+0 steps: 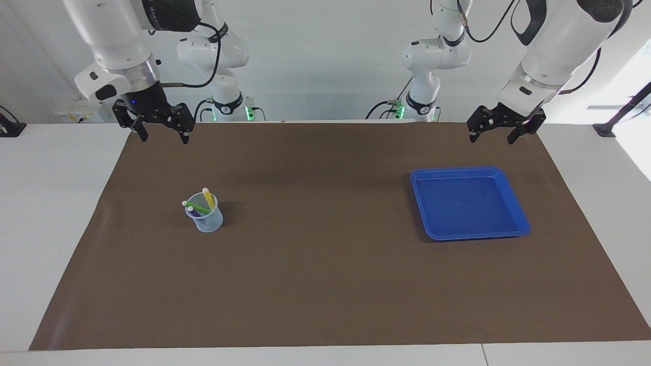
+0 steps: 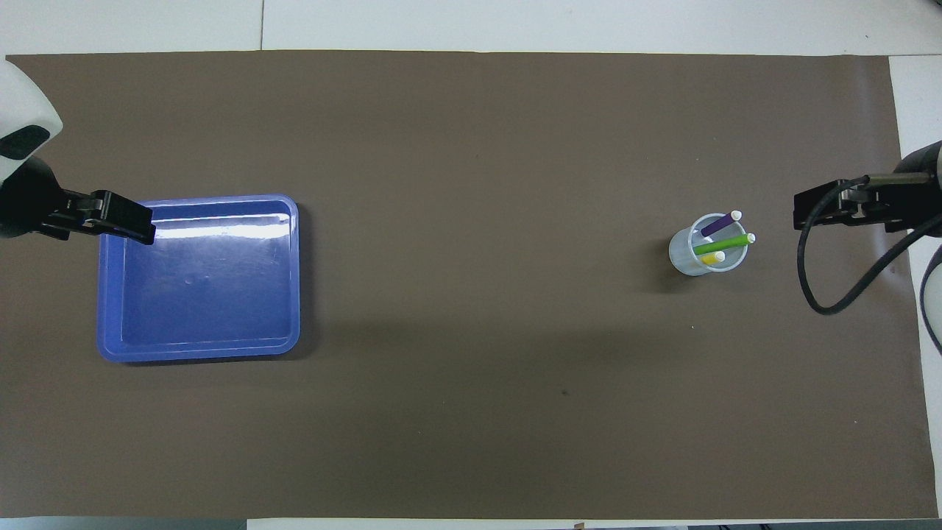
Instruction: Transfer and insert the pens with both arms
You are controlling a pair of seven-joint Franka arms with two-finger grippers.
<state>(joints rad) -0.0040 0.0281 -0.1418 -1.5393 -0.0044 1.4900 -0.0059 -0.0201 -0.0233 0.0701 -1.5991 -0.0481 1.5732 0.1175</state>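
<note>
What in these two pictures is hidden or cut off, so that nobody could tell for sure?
- Lower ends of the pens: both views, hidden inside the cup.
- Purple pen: facing view, nearly covered by the green and yellow pens.
- Left gripper and right gripper: overhead view, seen side-on, wrists cut by the edges.
- Upper arms: facing view, cut by the top edge.
- Tray: overhead view, one corner hidden by the left gripper.

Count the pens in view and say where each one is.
3, all standing tilted in the pale cup: purple pen, green pen, yellow pen. No others show; the blue tray holds none.
</note>
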